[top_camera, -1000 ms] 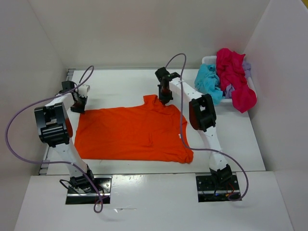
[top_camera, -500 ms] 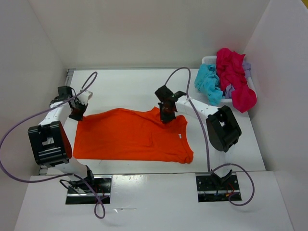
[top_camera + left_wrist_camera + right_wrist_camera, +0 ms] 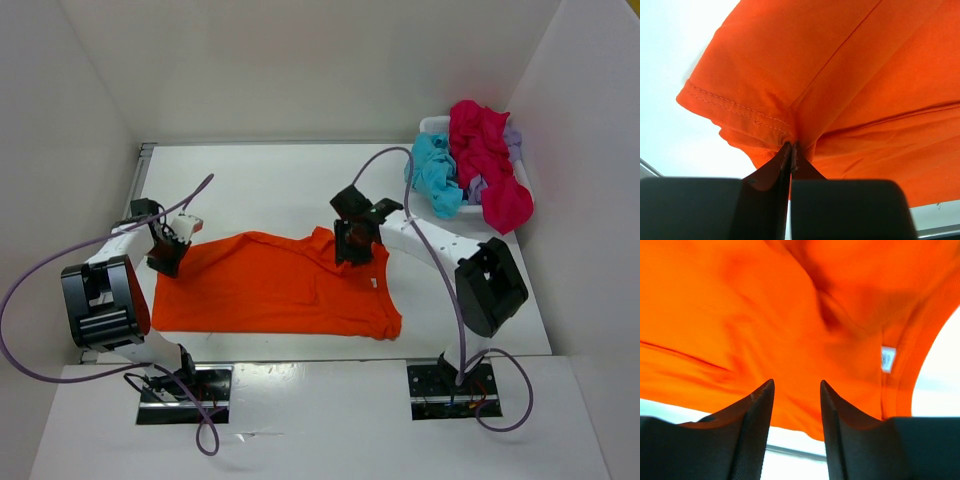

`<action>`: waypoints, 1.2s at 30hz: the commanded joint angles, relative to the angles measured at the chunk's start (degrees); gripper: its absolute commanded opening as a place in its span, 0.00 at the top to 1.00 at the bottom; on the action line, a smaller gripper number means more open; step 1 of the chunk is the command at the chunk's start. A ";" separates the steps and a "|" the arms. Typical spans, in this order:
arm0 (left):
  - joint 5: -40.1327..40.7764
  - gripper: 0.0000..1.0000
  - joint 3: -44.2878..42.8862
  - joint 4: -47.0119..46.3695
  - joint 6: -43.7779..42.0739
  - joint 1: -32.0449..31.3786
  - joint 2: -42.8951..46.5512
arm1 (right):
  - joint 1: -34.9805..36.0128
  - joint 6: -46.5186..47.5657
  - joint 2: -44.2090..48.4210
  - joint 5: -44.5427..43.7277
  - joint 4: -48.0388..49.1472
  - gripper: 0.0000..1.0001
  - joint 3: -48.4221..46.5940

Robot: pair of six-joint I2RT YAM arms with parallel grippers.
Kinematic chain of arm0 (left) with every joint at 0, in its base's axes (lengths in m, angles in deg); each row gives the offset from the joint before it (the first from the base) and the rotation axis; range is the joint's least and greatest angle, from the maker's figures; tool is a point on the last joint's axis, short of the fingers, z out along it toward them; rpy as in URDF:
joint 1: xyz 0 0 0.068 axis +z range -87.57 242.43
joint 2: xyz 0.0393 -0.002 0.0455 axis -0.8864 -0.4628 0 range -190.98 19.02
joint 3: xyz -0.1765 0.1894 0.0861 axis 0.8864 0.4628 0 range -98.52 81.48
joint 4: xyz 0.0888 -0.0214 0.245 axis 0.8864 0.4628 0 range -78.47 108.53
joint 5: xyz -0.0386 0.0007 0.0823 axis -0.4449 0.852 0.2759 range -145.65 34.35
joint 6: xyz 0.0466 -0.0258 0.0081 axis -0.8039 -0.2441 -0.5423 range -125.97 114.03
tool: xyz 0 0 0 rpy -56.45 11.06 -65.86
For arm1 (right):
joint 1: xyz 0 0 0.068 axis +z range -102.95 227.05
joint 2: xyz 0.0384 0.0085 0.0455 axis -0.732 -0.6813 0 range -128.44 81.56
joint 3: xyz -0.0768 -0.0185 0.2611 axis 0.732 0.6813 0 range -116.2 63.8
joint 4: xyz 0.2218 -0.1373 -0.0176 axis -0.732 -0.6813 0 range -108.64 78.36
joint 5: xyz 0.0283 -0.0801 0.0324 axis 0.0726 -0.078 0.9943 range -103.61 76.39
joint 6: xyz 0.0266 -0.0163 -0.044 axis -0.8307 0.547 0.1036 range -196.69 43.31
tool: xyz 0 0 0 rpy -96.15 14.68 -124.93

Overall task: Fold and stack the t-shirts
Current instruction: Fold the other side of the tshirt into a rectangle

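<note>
1. Counter [image 3: 260, 180]: white, walled on three sides. Far half bare, near-left half covered by cloth.
2. Orange t-shirt [image 3: 270, 285]: lies spread toward the near-left of the counter, collar end to the right. Its far edge is rumpled and partly raised at both ends (not flat yet).
3. Basket [image 3: 432, 124]: far-right corner. It holds the turquoise shirt [image 3: 435, 175], the magenta shirt [image 3: 485, 160] and a bit of the lavender shirt [image 3: 512, 140], all bunched and unfolded.
4. Left arm [image 3: 100, 300]: its jaws are closed tight on a pinch of the orange t-shirt at the far-left corner of the bottom hem.
5. Right arm [image 3: 440, 245]: its jaws stand partway apart over the collar area, with nothing between them.
6. Label [image 3: 887, 359]: small white tag by the neckline.
7. Risks, as I judge them:
   - One side gripped and the other free, so a pull by the left arm could skew the fold or drag the whole shirt.
   - The left pinch is thin, so the hem may slip out.
8. Hard to see:
   - The right wrist view is blurred, so I can't tell whether the jaw tips touch cloth.
   - From the top, the right wrist hides the cloth beneath it.
   - The basket walls and most of the lavender shirt are buried.
</note>
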 commanded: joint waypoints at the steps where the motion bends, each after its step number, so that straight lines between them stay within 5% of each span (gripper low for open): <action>1: 0.22 1.00 -0.10 0.53 -1.40 -0.10 1.73 | -2.72 2.54 0.85 -2.46 3.20 0.52 -7.47; 5: 0.22 1.00 -0.63 0.53 -1.40 -0.10 1.73 | -7.73 4.74 -7.57 0.25 7.59 0.52 -15.10; 9: 0.22 1.00 -0.63 0.53 -1.40 -0.10 1.73 | -8.27 7.29 -14.95 4.21 6.91 0.41 -22.23; 18: 0.22 1.00 -1.94 -0.53 -0.35 -0.10 0.60 | -8.27 7.91 -20.43 9.31 5.32 0.40 -22.87; 26: 1.36 1.00 -5.54 -2.19 0.96 -0.10 -1.69 | -8.79 7.91 -20.96 11.51 5.85 1.00 -22.77; 36: 1.36 1.00 -20.38 -12.92 8.18 -1.41 -9.33 | -13.81 11.60 -30.70 7.74 -1.17 1.00 -46.13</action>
